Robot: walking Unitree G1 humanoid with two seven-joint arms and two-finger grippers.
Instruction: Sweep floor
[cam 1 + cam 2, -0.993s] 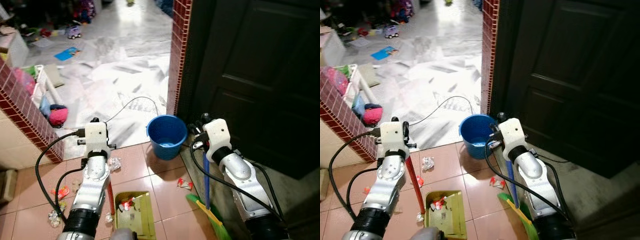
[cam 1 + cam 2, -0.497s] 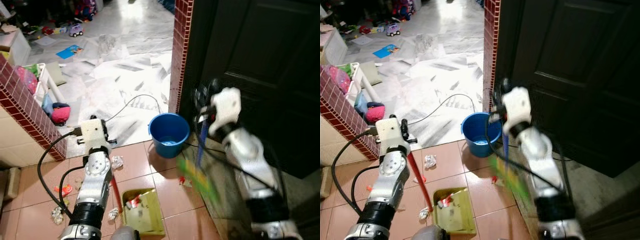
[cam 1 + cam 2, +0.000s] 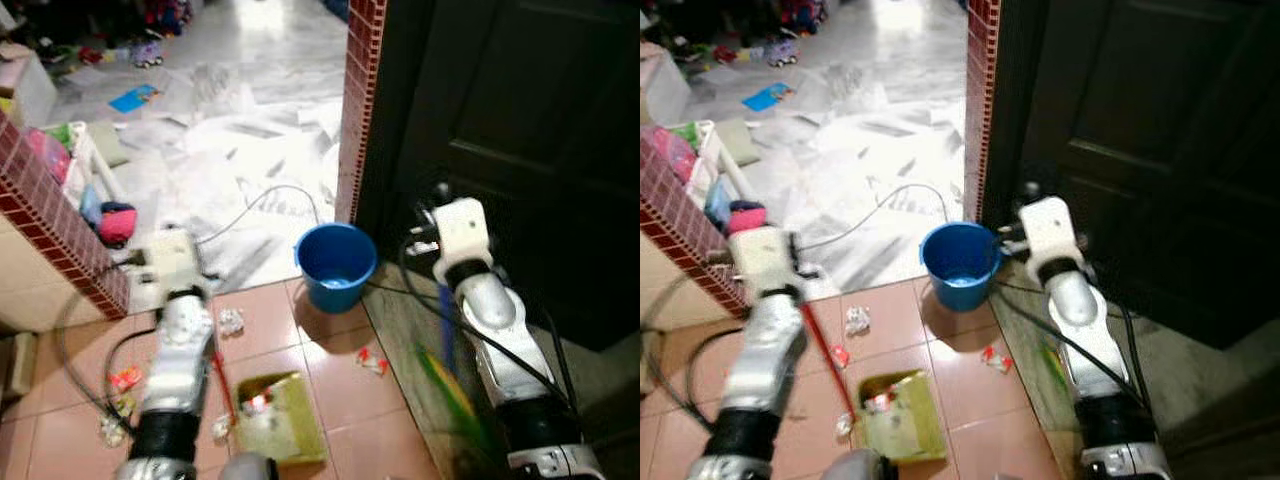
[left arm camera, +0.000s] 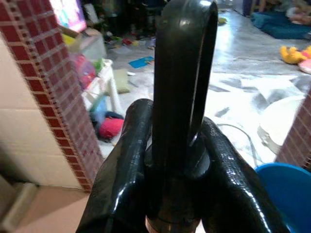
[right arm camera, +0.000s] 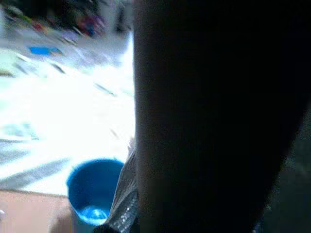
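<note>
My left gripper (image 4: pixel 170 165) is shut on the black loop at the top of a red handle (image 3: pixel 225 385). That handle runs down to a yellow-green dustpan (image 3: pixel 275 415) on the pink tiles, with a few scraps in it. My right gripper (image 3: pixel 443 290) is shut on the blue broom handle (image 3: pixel 447 325), and its green bristles (image 3: pixel 452 398) are blurred beside the dark door. A red-and-white wrapper (image 3: pixel 372 363) lies between broom and dustpan. Crumpled paper (image 3: pixel 232 322) and more scraps (image 3: pixel 122 380) lie near my left arm.
A blue bucket (image 3: pixel 337 265) stands at the foot of the red-tiled pillar (image 3: pixel 360 100). The dark door (image 3: pixel 520 150) is on the right and a low red-tiled wall (image 3: pixel 50 215) on the left. A cable (image 3: pixel 270 200) and a basket of toys (image 3: pixel 85 170) lie on the marble floor beyond.
My right arm swung the broom up and left toward the wrapper, then back right beside the door. The left arm still holds the dustpan close to the same spot. The camera shifted.
</note>
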